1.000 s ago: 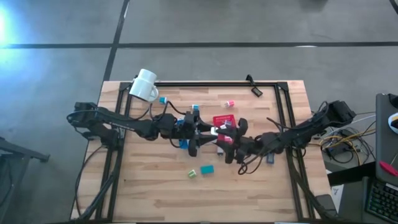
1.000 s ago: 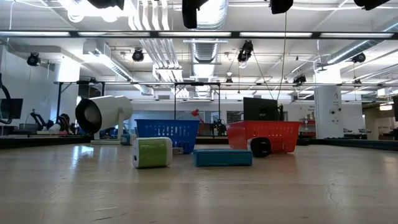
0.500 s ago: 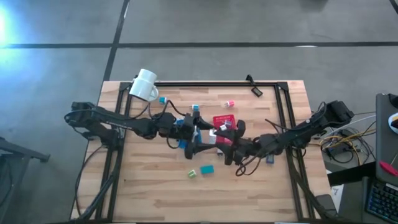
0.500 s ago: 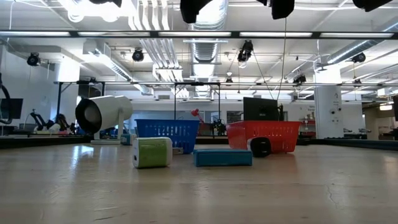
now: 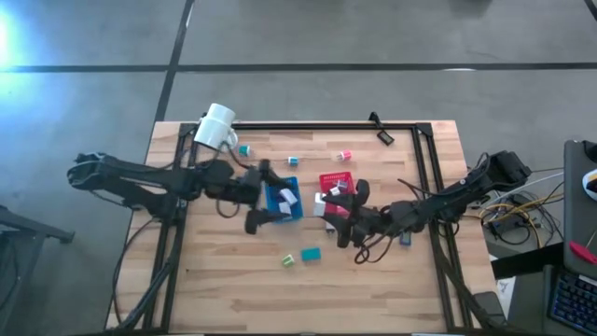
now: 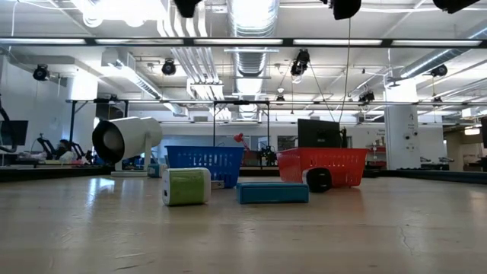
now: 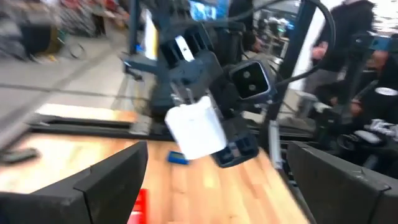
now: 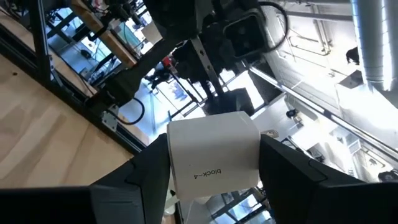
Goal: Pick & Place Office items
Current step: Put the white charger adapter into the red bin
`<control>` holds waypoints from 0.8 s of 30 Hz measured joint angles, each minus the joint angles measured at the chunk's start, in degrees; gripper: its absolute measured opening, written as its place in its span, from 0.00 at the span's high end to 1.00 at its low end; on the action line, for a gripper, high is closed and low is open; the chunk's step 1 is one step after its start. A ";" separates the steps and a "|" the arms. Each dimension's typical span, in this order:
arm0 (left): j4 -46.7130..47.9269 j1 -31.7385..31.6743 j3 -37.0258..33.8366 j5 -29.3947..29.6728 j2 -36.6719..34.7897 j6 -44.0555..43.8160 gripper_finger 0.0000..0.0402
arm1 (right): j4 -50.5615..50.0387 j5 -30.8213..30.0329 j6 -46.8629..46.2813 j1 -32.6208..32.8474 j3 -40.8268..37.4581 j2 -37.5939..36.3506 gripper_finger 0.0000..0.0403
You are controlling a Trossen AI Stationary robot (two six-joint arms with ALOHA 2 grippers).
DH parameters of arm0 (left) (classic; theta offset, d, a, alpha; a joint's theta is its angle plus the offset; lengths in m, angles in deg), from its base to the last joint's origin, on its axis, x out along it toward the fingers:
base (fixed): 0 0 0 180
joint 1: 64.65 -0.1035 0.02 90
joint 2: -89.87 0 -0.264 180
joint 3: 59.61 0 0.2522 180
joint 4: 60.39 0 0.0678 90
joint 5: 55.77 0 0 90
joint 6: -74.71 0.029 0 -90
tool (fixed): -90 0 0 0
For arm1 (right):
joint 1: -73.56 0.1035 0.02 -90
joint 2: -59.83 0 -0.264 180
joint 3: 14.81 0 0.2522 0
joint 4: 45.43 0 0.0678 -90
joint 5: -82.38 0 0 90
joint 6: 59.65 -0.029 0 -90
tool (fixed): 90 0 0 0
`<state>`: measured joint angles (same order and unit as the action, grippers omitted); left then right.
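Our right gripper hovers just beside the red rectangular plastic basket, its two dark fingers clamped on a small white cube block marked "block-4", which we hold lifted off the wooden table. Our left gripper hangs on the far side of the blue rectangular plastic basket from the right one, fingers spread wide and holding nothing; in its wrist view we see the right gripper and its white block between our two open fingers. Inside the blue basket, close to the left gripper, lie two small white pieces. Nearer the table's front edge than both grippers sit a small green-and-white block and a flat teal block, side by side but apart. Beyond the left gripper, toward the table's back rail, lie two tiny teal pieces near the large white ceramic mug, which lies on its side, and a tiny pink piece lies beyond the red basket.
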<state>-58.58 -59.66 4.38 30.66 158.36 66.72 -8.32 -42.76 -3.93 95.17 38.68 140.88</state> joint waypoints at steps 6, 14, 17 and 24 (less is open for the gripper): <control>-8.42 -0.07 -13.47 15.71 -11.19 6.96 0.03 | -0.04 -2.78 -0.69 0.00 0.00 0.00 0.51; -22.19 -0.07 -33.83 28.43 -24.05 14.18 0.03 | -1.56 -3.96 -6.99 -0.77 -0.11 -0.09 0.51; -22.96 -0.07 -39.35 28.68 -27.37 14.18 0.04 | -4.70 -4.08 -10.49 -1.71 -0.09 -0.11 0.51; -23.17 -0.11 -44.97 28.98 -31.29 15.51 0.04 | -15.83 -9.67 -23.81 -1.94 -0.48 -0.11 0.51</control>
<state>-81.75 -59.77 -40.59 59.64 127.07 82.24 -24.15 -52.43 -27.74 93.22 38.20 140.77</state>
